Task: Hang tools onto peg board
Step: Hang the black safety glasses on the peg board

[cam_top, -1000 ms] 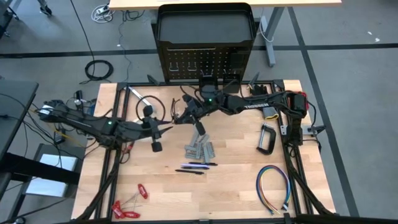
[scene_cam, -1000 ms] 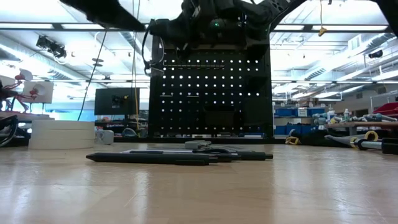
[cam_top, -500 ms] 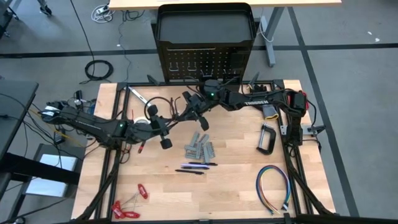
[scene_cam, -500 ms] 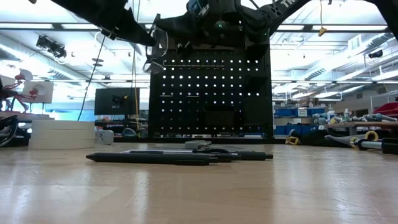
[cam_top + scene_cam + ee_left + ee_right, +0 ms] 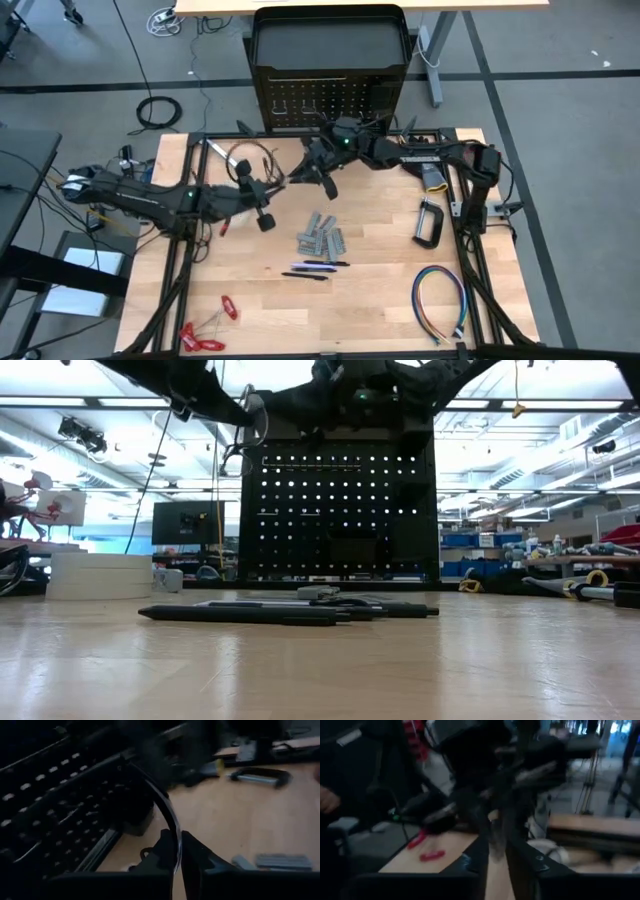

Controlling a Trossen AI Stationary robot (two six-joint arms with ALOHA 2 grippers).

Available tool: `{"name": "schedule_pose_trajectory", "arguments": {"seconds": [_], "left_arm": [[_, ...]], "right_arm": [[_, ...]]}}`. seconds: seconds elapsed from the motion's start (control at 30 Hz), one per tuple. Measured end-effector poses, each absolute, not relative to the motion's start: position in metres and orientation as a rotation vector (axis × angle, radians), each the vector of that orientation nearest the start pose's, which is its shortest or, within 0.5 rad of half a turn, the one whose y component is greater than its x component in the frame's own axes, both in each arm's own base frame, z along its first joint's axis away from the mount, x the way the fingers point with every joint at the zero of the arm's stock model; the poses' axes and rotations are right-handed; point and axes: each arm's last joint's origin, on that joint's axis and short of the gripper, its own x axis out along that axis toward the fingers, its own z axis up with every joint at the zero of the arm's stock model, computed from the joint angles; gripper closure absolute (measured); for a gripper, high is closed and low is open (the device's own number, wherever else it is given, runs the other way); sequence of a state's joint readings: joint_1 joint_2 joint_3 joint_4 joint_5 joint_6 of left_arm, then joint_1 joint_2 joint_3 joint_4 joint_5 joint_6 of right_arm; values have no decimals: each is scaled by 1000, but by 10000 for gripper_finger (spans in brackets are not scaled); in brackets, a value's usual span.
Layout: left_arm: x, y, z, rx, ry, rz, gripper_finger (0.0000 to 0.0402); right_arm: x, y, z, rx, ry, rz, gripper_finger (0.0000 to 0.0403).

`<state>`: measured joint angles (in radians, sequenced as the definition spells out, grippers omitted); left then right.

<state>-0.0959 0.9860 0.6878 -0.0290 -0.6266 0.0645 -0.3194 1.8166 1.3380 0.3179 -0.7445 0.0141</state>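
Left wrist view — the left end effector [image 5: 176,851] is clamped on the black cable loop [image 5: 167,810].

A wire loop [image 5: 440,300] lies on the table [image 5: 380,300], well apart from the right gripper [image 5: 316,177], at the near right corner. A cable coil [image 5: 158,112] lies on the floor [image 5: 560,100], far to that gripper's left.

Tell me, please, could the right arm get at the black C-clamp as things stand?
Probably yes. The C-clamp lies in the open on the table's right side, nothing over it, beside the right arm's base; the right gripper is away near the peg board.
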Motion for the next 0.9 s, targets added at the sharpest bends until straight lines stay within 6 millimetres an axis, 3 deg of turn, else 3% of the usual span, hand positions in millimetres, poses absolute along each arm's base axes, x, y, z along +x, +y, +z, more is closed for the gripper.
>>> {"name": "schedule_pose_trajectory", "arguments": {"seconds": [0.1,0.27,0.43,0.63,0.77,0.9], "left_arm": [[208,16,287,155,298,514,387],[204,49,282,163,343,438,388],[206,87,269,158,406,453,388],[209,131,258,114,361,406,388],[209,155,247,82,326,320,388],[207,177,236,79,313,346,388]], "right_arm": [[391,-109,295,67,193,394,288],[380,-94,307,50,252,392,256],[383,-64,306,32,294,434,254],[386,-37,300,24,373,379,256],[387,-24,299,37,392,382,256],[387,-18,299,43,389,393,256]]}}
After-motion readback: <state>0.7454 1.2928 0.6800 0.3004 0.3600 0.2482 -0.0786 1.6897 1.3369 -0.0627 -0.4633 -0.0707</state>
